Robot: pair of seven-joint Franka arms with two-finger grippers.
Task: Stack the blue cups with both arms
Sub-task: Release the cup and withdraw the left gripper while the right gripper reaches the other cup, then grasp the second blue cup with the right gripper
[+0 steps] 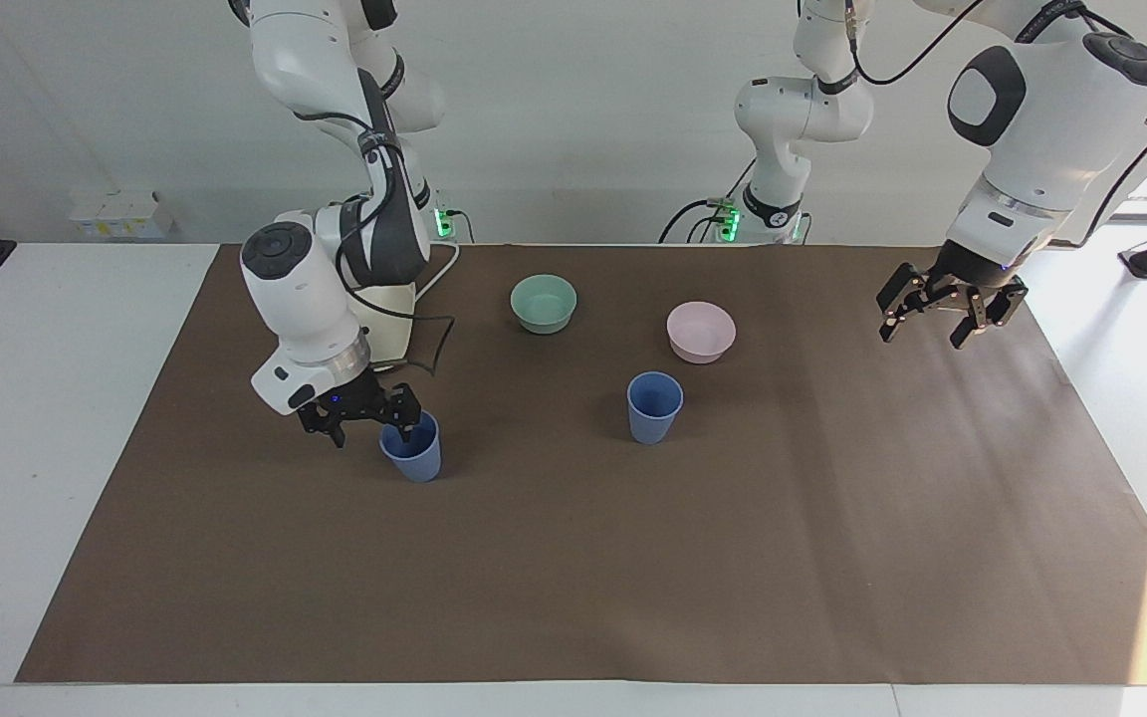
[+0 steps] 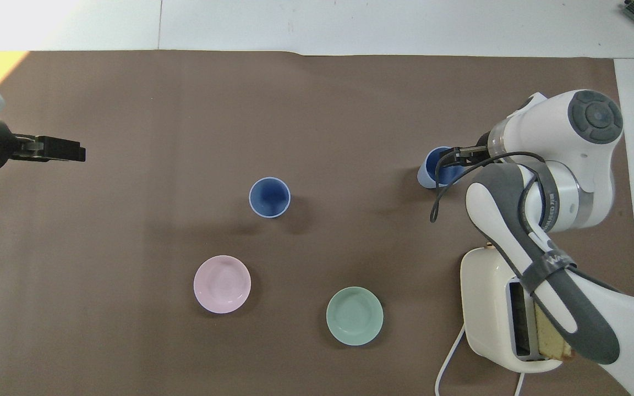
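Brown mat (image 1: 573,558) covers most of the white table (image 1: 46,448). Facing view: a wide bare stretch of mat lies farther from the robots than the cups. First blue cup (image 1: 412,450) stands upright toward the right arm's end; second blue cup (image 1: 654,406) stands upright mid-mat, well apart from it. Right claw (image 1: 362,415) is low at the first cup's rim, spread, one finger in the mouth, nothing pinched. Left claw (image 1: 942,311) hangs spread and empty over the mat's edge at the left arm's end. Pink bowl (image 1: 701,331) and green bowl (image 1: 544,302) sit nearer the robots.

Overhead view: right claw (image 2: 456,157) overlaps the first cup (image 2: 433,171); toaster (image 2: 493,308) with bread sits nearer the robots. Second cup (image 2: 269,197) stands clear. Left claw (image 2: 53,149) is over bare mat.
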